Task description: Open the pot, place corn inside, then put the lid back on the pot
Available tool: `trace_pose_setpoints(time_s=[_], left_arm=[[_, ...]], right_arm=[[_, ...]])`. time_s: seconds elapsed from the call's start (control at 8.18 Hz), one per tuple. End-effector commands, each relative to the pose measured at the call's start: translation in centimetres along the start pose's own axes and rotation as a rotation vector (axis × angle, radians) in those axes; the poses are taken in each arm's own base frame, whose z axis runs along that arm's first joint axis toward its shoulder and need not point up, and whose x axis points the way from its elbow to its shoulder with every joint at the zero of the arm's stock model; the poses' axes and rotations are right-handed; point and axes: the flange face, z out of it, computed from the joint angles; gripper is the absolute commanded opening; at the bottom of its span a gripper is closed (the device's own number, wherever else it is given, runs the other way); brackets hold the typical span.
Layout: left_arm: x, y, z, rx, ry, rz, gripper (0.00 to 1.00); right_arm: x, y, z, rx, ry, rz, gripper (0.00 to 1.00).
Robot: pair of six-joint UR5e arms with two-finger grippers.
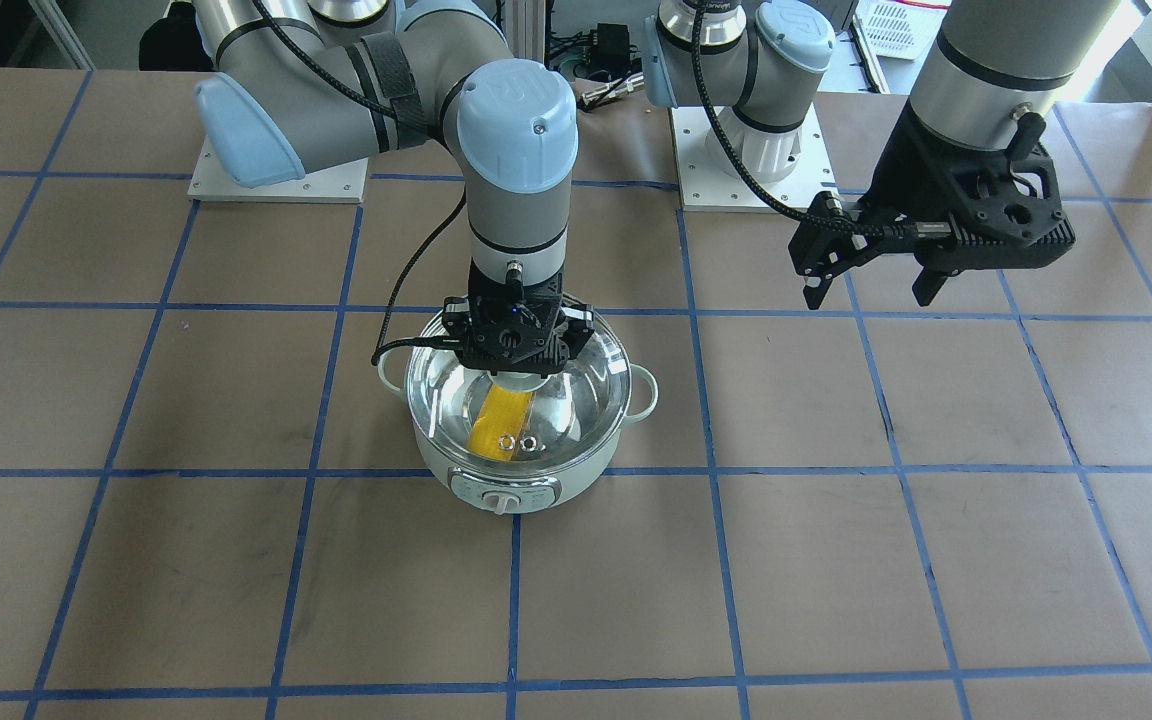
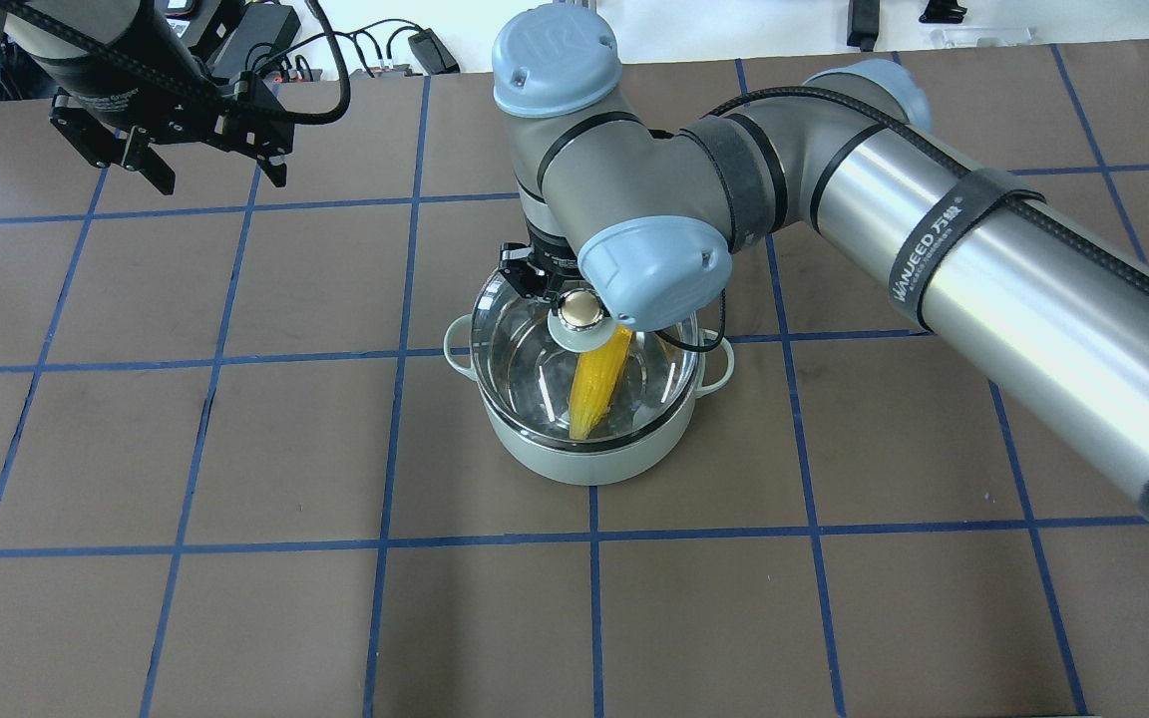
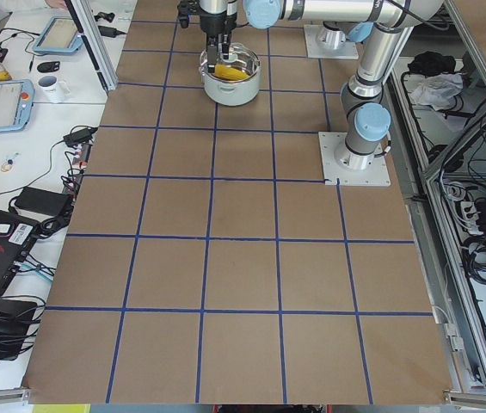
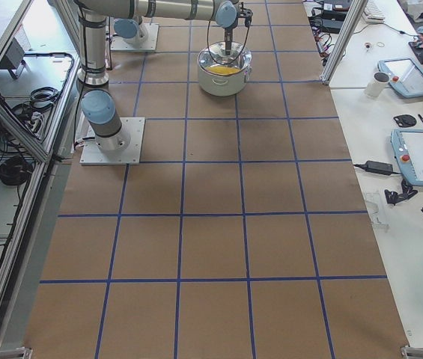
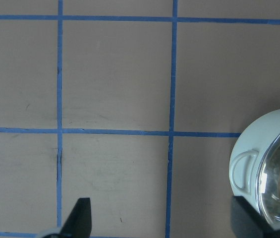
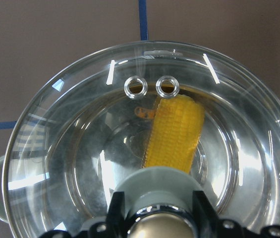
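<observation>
The pale mint-green pot (image 1: pixel 496 470) stands mid-table, its dial facing the operators' side; it also shows in the overhead view (image 2: pixel 574 459) and at the right edge of the left wrist view (image 5: pixel 251 153). The yellow corn (image 1: pixel 504 415) lies inside it, seen through the glass in the overhead (image 2: pixel 599 384) and right wrist (image 6: pixel 177 129) views. The clear glass lid (image 1: pixel 576 400) sits over the pot's rim; I cannot tell if it rests fully. My right gripper (image 1: pixel 516 365) is shut on the lid's knob (image 2: pixel 582 311) from above. My left gripper (image 1: pixel 869 298) is open and empty, raised off to the pot's side.
The two arm base plates (image 1: pixel 276 180) (image 1: pixel 751 160) sit at the robot's side of the table. Brown paper with a blue tape grid (image 1: pixel 706 470) covers the table. Side benches hold tablets and a mug (image 4: pixel 379 84).
</observation>
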Motion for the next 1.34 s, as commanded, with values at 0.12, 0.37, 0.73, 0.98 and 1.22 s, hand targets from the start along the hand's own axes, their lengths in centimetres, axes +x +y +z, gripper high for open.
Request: trace_pose_setpoints(time_s=[0.12, 0.37, 0.73, 0.98, 1.22], left_arm=[[0.02, -0.13, 0.27, -0.006, 0.002, -0.001, 1.00], [-0.08, -0.14, 0.46, -0.012, -0.001, -0.003, 1.00], [-0.07, 0.06, 0.76, -0.030, -0.001, -0.001, 1.00], [-0.02, 0.17, 0.90, -0.040, -0.004, 0.000, 1.00], [-0.04, 0.23, 1.08, -0.051, -0.006, 0.002, 1.00]], right_arm=[[0.13, -0.01, 0.14, -0.010, 0.008, 0.016, 0.43], [0.11, 0.09, 0.22, -0.019, 0.007, 0.019, 0.42], [0.14, 0.05, 0.03, -0.022, 0.003, 0.024, 0.42], [0.16, 0.05, 0.04, -0.022, 0.005, 0.025, 0.44], [0.22, 0.05, -0.22, -0.016, 0.006, 0.022, 0.55]])
